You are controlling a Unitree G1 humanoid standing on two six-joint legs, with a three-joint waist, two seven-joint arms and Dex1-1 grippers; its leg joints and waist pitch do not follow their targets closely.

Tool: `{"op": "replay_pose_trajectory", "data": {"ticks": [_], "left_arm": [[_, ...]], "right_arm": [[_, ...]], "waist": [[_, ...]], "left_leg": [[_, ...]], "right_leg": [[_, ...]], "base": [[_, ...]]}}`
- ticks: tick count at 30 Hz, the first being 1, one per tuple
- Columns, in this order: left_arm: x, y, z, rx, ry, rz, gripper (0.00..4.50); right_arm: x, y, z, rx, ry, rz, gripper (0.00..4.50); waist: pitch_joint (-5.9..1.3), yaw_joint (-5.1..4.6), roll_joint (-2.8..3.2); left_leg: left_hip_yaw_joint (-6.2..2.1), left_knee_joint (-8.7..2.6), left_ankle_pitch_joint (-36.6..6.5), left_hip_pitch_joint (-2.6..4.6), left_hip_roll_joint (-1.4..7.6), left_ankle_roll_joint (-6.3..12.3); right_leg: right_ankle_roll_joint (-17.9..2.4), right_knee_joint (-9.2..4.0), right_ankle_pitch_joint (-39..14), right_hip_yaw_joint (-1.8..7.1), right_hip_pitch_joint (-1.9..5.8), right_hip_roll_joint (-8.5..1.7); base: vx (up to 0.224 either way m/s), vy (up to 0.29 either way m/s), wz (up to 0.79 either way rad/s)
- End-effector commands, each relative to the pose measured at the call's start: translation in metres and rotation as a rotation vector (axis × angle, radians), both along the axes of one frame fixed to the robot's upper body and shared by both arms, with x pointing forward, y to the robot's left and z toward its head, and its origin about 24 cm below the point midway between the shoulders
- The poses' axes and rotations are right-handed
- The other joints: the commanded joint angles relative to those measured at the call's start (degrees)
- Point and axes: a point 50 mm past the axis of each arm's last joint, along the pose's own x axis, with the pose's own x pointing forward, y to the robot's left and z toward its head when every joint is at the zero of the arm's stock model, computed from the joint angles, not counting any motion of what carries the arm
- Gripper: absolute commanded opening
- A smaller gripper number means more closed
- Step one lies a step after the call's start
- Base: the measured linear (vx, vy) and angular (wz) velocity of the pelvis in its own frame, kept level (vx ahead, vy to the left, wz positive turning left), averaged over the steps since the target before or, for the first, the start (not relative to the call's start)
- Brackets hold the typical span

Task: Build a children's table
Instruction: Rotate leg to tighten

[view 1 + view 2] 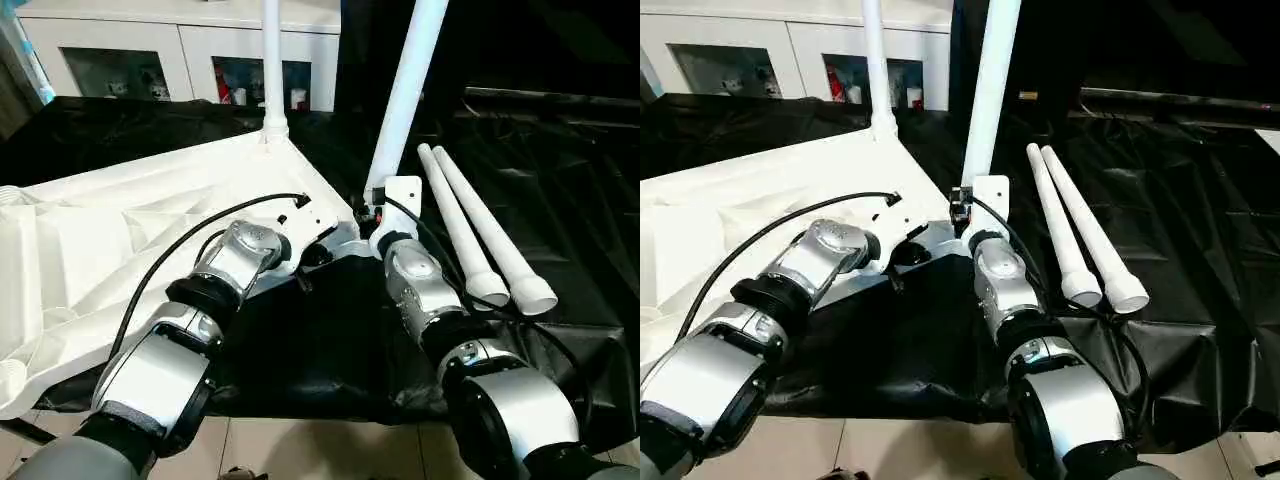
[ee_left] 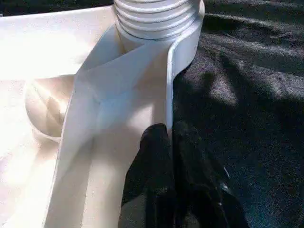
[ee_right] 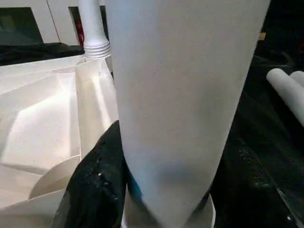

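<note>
I was fitting the second leg: right end effector gripped it, left end effector, closed, pinched the tabletop rim. Next, seat it in the corner socket.

White tabletop upside down, two legs upright, two legs lying alongside

Black-draped work table, white tabletop lay upside down left of the right gripper, two loose legs lay to its right.
</note>
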Motion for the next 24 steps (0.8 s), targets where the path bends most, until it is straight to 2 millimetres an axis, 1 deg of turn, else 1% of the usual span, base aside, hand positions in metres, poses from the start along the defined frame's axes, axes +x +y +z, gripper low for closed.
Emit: {"op": "replay_pose_trajectory", "data": {"ticks": [1, 3, 4, 5, 6, 7, 8, 9, 10, 11, 12, 13, 14, 15, 16, 17, 18, 19, 20, 21, 22, 23, 24], "left_arm": [[0.006, 0.008, 0.003, 0.051, -0.051, 0.082, 0.00], [0.006, 0.009, 0.003, 0.048, -0.051, 0.072, 0.00], [0.006, 0.009, 0.004, 0.045, -0.051, 0.068, 0.00], [0.006, 0.009, 0.004, 0.044, -0.050, 0.066, 0.00], [0.006, 0.008, 0.005, 0.039, -0.050, 0.057, 0.00], [0.006, 0.008, 0.005, 0.035, -0.054, 0.047, 0.00], [0.006, 0.008, 0.005, 0.035, -0.054, 0.047, 0.00], [0.005, 0.008, 0.006, 0.033, -0.057, 0.040, 0.00], [0.005, 0.008, 0.006, 0.033, -0.057, 0.040, 0.00], [0.005, 0.008, 0.007, 0.027, -0.058, 0.028, 0.00], [0.003, 0.008, 0.009, 0.025, -0.072, -0.024, 0.00], [0.003, 0.008, 0.009, 0.026, -0.075, -0.038, 0.00], [0.003, 0.008, 0.009, 0.026, -0.075, -0.038, 0.00], [0.001, 0.010, 0.009, 0.035, -0.077, -0.065, 0.00], [0.000, 0.011, 0.009, 0.038, -0.079, -0.087, 0.00], [-0.002, 0.013, 0.010, 0.033, -0.077, -0.109, 0.00], [-0.005, 0.015, 0.010, 0.026, -0.074, -0.132, 0.00], [-0.005, 0.015, 0.010, 0.026, -0.074, -0.132, 0.00], [-0.007, 0.017, 0.011, 0.014, -0.082, -0.167, 0.00], [-0.011, 0.019, 0.012, -0.003, -0.096, -0.218, 0.00], [-0.014, 0.020, 0.012, -0.019, -0.097, -0.252, 0.00], [-0.019, 0.024, 0.011, -0.033, -0.093, -0.292, 0.00], [-0.021, 0.026, 0.011, -0.037, -0.088, -0.305, 0.00]], "right_arm": [[-0.029, 0.011, -0.055, -0.017, 0.265, 0.056, 1.89], [-0.028, 0.013, -0.053, 0.002, 0.262, 0.072, 1.89], [-0.028, 0.014, -0.053, 0.015, 0.260, 0.076, 2.24], [-0.028, 0.014, -0.052, 0.024, 0.257, 0.080, 2.45], [-0.027, 0.015, -0.050, 0.050, 0.250, 0.090, 2.59], [-0.026, 0.016, -0.047, 0.058, 0.240, 0.099, 2.62], [-0.026, 0.016, -0.047, 0.058, 0.240, 0.099, 2.69], [-0.025, 0.016, -0.046, 0.063, 0.233, 0.106, 2.81], [-0.025, 0.016, -0.046, 0.063, 0.233, 0.106, 2.93], [-0.023, 0.017, -0.043, 0.068, 0.221, 0.113, 3.03], [-0.018, 0.018, -0.033, 0.127, 0.187, 0.137, 3.09], [-0.017, 0.018, -0.031, 0.143, 0.178, 0.143, 3.16], [-0.017, 0.018, -0.031, 0.143, 0.178, 0.143, 3.26], [-0.014, 0.017, -0.024, 0.175, 0.140, 0.180, 3.36], [-0.013, 0.016, -0.019, 0.196, 0.106, 0.217, 3.46], [-0.011, 0.014, -0.013, 0.209, 0.072, 0.266, 3.61], [-0.010, 0.012, -0.007, 0.219, 0.037, 0.322, 3.61], [-0.010, 0.012, -0.007, 0.219, 0.037, 0.322, 3.78], [-0.010, 0.008, -0.004, 0.222, 0.022, 0.380, 3.78], [-0.011, 0.002, -0.002, 0.211, 0.019, 0.456, 3.93], [-0.012, -0.003, 0.000, 0.193, 0.016, 0.513, 4.00], [-0.015, -0.010, 0.002, 0.163, 0.012, 0.608, 4.10], [-0.018, -0.014, 0.003, 0.146, 0.011, 0.655, 4.10]], "waist": [[-1.61, -0.32, 0.52], [-1.57, -0.37, 0.50], [-1.54, -0.38, 0.51], [-1.49, -0.39, 0.52], [-1.55, -0.39, 0.51], [-1.52, -0.41, 0.51], [-1.61, -0.48, 0.56], [-1.65, -0.62, 0.49], [-1.63, -0.73, 0.45], [-1.66, -0.69, 0.57], [-1.62, -0.72, 0.69], [-1.57, -0.77, 0.59], [-1.64, -0.85, 0.55], [-1.82, -0.86, 0.49], [-1.79, -0.91, 0.60], [-1.80, -0.96, 0.56], [-2.06, -1.03, 0.58], [-2.32, -1.06, 0.51], [-2.61, -0.98, 0.59], [-2.61, -1.03, 0.49], [-2.84, -0.98, 0.47], [-3.27, -0.90, 0.55], [-3.52, -0.73, 0.68]], "left_leg": [[-1.14, -5.04, -28.91, 1.06, 1.97, -1.11], [-1.23, -5.07, -29.80, 1.09, 1.95, -1.13], [-1.29, -5.09, -30.08, 1.10, 1.97, -1.15], [-1.27, -5.10, -30.35, 1.14, 1.96, -1.13], [-1.32, -5.09, -30.64, 1.16, 1.98, -1.05], [-1.36, -5.13, -30.64, 1.09, 2.01, -1.05], [-1.46, -5.15, -30.46, 0.92, 2.03, -1.07], [-1.54, -5.30, -29.57, 0.53, 2.05, -1.26], [-1.49, -5.35, -28.90, 0.35, 2.07, -1.27], [-1.42, -5.29, -28.79, 0.49, 2.07, -1.25], [-1.26, -5.15, -29.50, 0.97, 2.13, -1.22], [-1.28, -5.13, -30.07, 0.97, 2.18, -0.99], [-1.37, -5.16, -29.44, 0.65, 2.19, -0.80], [-1.23, -5.16, -27.48, 0.49, 2.32, -0.67], [-0.98, -5.09, -26.14, 0.42, 2.36, -0.44], [-0.98, -5.08, -25.59, 0.25, 2.37, -0.23], [-0.88, -4.99, -23.52, 0.02, 2.40, 0.24], [-0.74, -4.75, -20.14, -0.39, 2.39, 1.06], [-0.38, -4.41, -17.31, -0.13, 2.27, 2.07], [-0.26, -4.32, -16.69, -0.05, 2.40, 2.60], [-0.11, -3.87, -14.25, -0.22, 2.33, 3.88], [-0.13, -3.58, -11.68, -0.24, 2.36, 4.58], [0.15, -2.91, -6.13, -0.18, 2.29, 6.47]], "right_leg": [[-7.60, -5.53, -28.26, 1.83, 0.16, -2.98], [-7.05, -5.74, -29.95, 1.84, 0.03, -3.06], [-6.79, -5.80, -30.60, 1.83, -0.03, -3.09], [-6.67, -5.90, -31.00, 1.84, -0.11, -3.09], [-6.50, -5.96, -31.40, 1.84, -0.10, -3.13], [-6.49, -5.93, -31.44, 1.85, -0.08, -3.15], [-6.74, -5.84, -31.20, 1.87, -0.01, -3.23], [-6.92, -5.64, -30.08, 1.76, 0.33, -3.21], [-7.18, -5.50, -28.97, 1.72, 0.44, -3.14], [-7.42, -5.52, -28.69, 1.76, 0.35, -3.16], [-8.02, -5.65, -28.45, 1.88, -0.06, -3.15], [-8.24, -5.69, -28.56, 1.91, 0.00, -3.21], [-8.59, -5.50, -28.13, 1.87, 0.30, -3.29], [-9.28, -5.27, -25.42, 1.94, 0.48, -3.26], [-10.30, -5.03, -22.86, 2.01, 0.47, -3.14], [-10.67, -4.88, -21.94, 1.98, 0.72, -3.19], [-11.46, -4.54, -19.55, 1.94, 1.22, -3.21], [-12.41, -4.06, -15.38, 1.91, 1.65, -3.14], [-13.58, -3.83, -11.65, 1.82, 1.64, -2.96], [-14.12, -3.72, -10.66, 1.82, 1.61, -2.95], [-15.17, -3.28, -7.58, 1.75, 1.93, -2.81], [-15.98, -2.83, -4.23, 1.69, 2.35, -2.86], [-17.54, -1.92, 4.13, 1.49, 2.41, -2.52]], "base": [[0.000, 0.000, 0.00], [0.000, 0.000, 0.00], [0.000, 0.000, 0.00], [0.000, 0.000, 0.00], [0.000, 0.000, 0.00], [0.000, 0.000, 0.00], [0.000, 0.000, 0.00], [0.000, 0.000, 0.00], [0.000, 0.000, 0.00], [0.000, 0.000, 0.00], [0.000, 0.000, 0.00], [0.000, 0.000, 0.00], [0.000, 0.000, 0.00], [0.000, 0.000, 0.00], [0.000, 0.000, 0.00], [0.000, 0.000, 0.00], [0.000, 0.000, 0.00], [0.000, 0.000, 0.00], [0.000, 0.000, 0.00], [0.000, 0.000, 0.00], [0.000, 0.000, 0.00], [0.063, -0.021, 0.01], [0.063, -0.021, 0.01]]}}
